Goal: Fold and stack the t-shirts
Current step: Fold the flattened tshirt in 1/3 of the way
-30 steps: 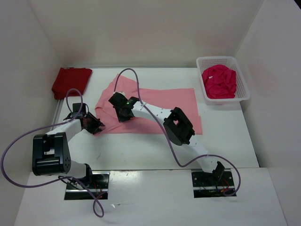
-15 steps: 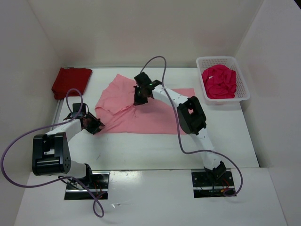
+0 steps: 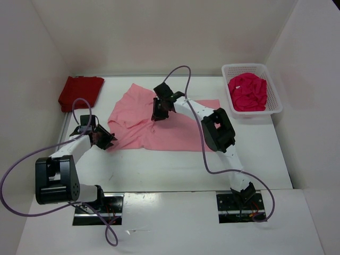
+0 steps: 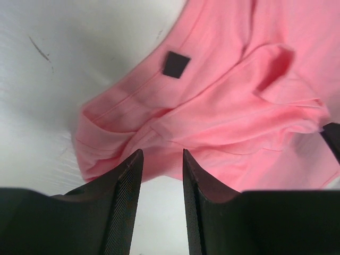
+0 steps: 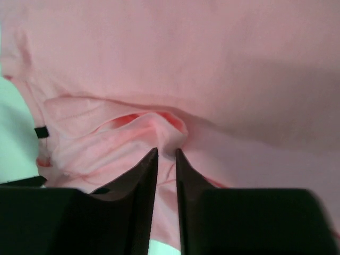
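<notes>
Looking down from the top camera, you have the light pink t-shirt (image 3: 135,119) lying spread across the middle of the table (image 3: 159,170). It is rumpled and bunched on its left half and flatter toward the right. The dark red t-shirt (image 3: 79,91) sits folded in the far left corner, apart from the pink one. The magenta t-shirt (image 3: 247,93) lies crumpled inside the white mesh basket (image 3: 249,66) at the far right.

Your left gripper (image 3: 104,139) sits low at the near-left corner of the pink shirt. On its wrist camera the two dark fingers (image 4: 125,191) stand clearly apart, with bare white table showing between them. The shirt's hemmed corner lies right at their tips, and nothing is clamped, so count this pincer as released. Farther out on the cloth you can see a small black square tag (image 4: 176,64).

Your right arm reaches forward over the shirt, and the right gripper (image 3: 158,113) points down onto the far-middle part of it. Its wrist view is almost all pink cloth. The fingers (image 5: 143,175) are parted by a narrow slit, and a small raised ridge of fabric stands just ahead of their tips. No cloth is pinched along the slit, so this pincer also reads as released, though only barely parted.
</notes>
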`<state>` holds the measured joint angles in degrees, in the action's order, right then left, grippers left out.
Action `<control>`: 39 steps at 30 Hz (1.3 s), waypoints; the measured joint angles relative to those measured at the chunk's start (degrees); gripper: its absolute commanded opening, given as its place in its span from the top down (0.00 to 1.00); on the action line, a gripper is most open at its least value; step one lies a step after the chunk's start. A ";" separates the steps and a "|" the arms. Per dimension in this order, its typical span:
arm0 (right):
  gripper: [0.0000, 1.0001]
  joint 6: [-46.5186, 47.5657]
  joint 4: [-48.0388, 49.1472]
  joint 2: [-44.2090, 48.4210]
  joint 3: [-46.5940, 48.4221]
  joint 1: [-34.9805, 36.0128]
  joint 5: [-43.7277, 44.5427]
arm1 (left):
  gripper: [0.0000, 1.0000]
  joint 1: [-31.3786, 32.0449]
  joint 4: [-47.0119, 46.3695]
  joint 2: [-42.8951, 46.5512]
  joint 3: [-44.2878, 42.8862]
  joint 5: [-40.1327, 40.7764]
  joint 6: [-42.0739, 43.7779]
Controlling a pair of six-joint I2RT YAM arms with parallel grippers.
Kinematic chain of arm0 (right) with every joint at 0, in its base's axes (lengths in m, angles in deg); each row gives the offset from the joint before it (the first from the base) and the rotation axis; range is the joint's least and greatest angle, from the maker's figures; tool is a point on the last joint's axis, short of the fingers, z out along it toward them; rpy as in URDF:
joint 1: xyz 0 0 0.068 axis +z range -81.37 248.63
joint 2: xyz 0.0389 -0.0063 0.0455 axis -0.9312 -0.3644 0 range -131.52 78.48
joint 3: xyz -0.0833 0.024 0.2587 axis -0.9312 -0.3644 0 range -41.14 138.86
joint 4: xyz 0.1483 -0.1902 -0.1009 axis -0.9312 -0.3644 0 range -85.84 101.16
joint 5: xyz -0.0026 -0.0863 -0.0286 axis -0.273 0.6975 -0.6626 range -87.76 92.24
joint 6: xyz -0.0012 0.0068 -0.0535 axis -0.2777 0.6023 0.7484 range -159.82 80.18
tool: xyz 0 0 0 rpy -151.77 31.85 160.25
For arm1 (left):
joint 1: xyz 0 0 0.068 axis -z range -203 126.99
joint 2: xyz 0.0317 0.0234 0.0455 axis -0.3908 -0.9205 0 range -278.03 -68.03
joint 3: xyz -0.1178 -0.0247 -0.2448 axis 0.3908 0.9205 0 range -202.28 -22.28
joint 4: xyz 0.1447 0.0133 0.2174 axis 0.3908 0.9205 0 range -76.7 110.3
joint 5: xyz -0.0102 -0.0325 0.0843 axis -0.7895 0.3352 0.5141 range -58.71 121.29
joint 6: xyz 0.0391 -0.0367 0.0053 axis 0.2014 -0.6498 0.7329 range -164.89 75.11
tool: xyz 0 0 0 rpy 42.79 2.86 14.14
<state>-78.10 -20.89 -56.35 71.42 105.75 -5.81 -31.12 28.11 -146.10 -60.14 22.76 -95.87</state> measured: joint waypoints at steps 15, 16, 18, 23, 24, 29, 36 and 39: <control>0.45 6.86 -7.32 -10.78 30.97 14.29 3.65 | 0.47 0.00 2.10 3.41 -1.03 0.52 1.40; 0.45 7.41 -8.37 -13.75 35.91 14.93 4.52 | 0.45 0.00 2.14 3.41 -1.03 0.74 1.42; 0.45 8.24 -10.03 -17.46 41.00 15.43 5.95 | 0.45 0.00 2.12 2.97 -0.98 0.90 1.42; 0.45 9.99 -14.36 -20.31 41.97 14.99 10.82 | 0.45 0.00 1.99 0.00 -0.63 1.38 1.44; 0.45 10.54 -15.13 -20.65 41.97 14.99 11.80 | 0.47 0.00 1.97 -0.55 -0.57 1.62 1.42; 0.51 11.85 -16.17 -21.59 42.12 14.75 13.77 | 0.54 0.00 1.86 -2.27 -0.37 2.29 1.42; 0.57 12.48 -16.55 -23.47 44.46 14.75 13.75 | 0.65 0.00 1.84 -3.32 -0.37 2.43 1.53; 0.56 12.48 -16.46 -24.26 45.62 14.75 13.49 | 0.67 0.00 1.81 -3.52 -0.37 2.49 1.55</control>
<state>-65.62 -37.35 -80.61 117.03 120.51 7.67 -31.12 29.92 -149.61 -60.51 25.25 -94.32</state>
